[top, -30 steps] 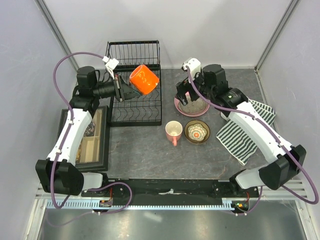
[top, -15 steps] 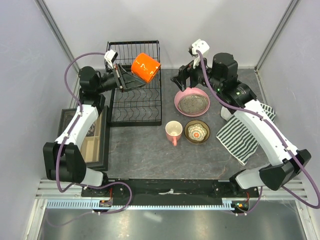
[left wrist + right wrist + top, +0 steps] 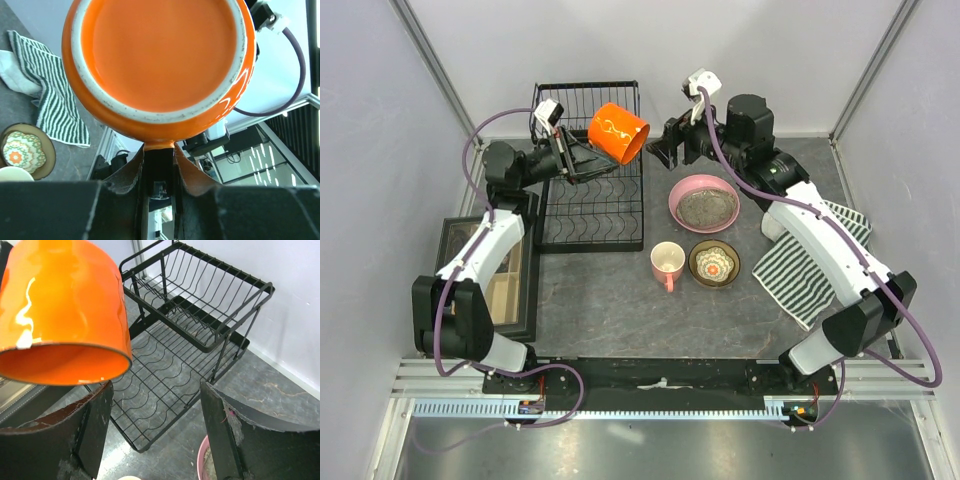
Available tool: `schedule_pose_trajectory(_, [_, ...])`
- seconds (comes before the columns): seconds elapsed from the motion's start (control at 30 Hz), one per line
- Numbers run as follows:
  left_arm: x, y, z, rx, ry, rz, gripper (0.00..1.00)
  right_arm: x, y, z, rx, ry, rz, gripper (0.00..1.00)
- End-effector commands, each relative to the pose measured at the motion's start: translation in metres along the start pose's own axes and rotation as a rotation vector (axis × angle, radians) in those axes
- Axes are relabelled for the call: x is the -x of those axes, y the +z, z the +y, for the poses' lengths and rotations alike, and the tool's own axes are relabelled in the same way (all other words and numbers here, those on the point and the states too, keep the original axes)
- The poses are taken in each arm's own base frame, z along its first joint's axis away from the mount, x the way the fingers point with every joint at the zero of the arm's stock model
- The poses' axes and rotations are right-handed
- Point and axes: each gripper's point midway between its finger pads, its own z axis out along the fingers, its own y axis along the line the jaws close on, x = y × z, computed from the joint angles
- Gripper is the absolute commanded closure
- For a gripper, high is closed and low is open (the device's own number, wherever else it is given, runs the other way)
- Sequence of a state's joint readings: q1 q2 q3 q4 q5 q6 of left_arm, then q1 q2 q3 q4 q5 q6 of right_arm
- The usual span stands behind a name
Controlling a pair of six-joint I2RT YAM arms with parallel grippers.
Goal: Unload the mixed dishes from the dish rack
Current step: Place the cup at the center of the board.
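At the back of the worktop (image 3: 600, 300), above the black wire dish rack (image 3: 590, 205), unloading looks to be on its last piece: pink dish (image 3: 703, 204), pink mug (image 3: 667, 263) and patterned bowl (image 3: 714, 263) already sit right of the rack. The orange mug (image 3: 618, 133) hangs tipped sideways, left claw (image 3: 592, 163) clamped on its handle, rim facing the wide-open right claw (image 3: 660, 150) just beside it; a handover or set-down seems next.

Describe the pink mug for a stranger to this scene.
Start at the black wire dish rack, rear left. Off its near right corner stands the pink ceramic mug, upright. Unlike the brown patterned bowl beside it, it has a handle.
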State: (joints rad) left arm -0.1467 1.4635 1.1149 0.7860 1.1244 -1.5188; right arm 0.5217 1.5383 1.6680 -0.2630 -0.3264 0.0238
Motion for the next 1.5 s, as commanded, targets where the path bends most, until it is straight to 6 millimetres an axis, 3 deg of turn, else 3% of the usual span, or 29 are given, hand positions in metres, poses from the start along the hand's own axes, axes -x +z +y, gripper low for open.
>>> schedule_pose_trajectory(0.0, [0.002, 0.004, -0.021, -0.070, 0.047, -0.031, 0.98, 0.045, -0.001, 0.014, 0.055, -0.018, -0.116, 0.23])
schedule_pose_trajectory(0.5, [-0.006, 0.014, -0.020, -0.125, -0.028, -0.048, 0.98, 0.048, 0.013, 0.027, 0.136, 0.051, -0.129, 0.29])
schedule_pose_trajectory(0.73, [-0.017, 0.021, -0.037, -0.180, -0.059, -0.030, 0.98, 0.045, 0.026, 0.036, 0.171, 0.053, -0.121, 0.34])
schedule_pose_trajectory(1.0, [-0.027, 0.026, -0.043, -0.209, -0.092, -0.008, 0.99, 0.042, 0.036, 0.044, 0.197, 0.050, -0.107, 0.44])
schedule_pose_trajectory(1.3, [-0.031, 0.027, -0.039, -0.202, -0.103, -0.003, 0.98, 0.040, 0.034, 0.046, 0.206, 0.039, -0.103, 0.75])
schedule_pose_trajectory(1.47, [-0.033, 0.027, -0.035, -0.189, -0.111, -0.003, 0.99, 0.041, 0.033, 0.045, 0.203, 0.035, -0.105, 1.00])
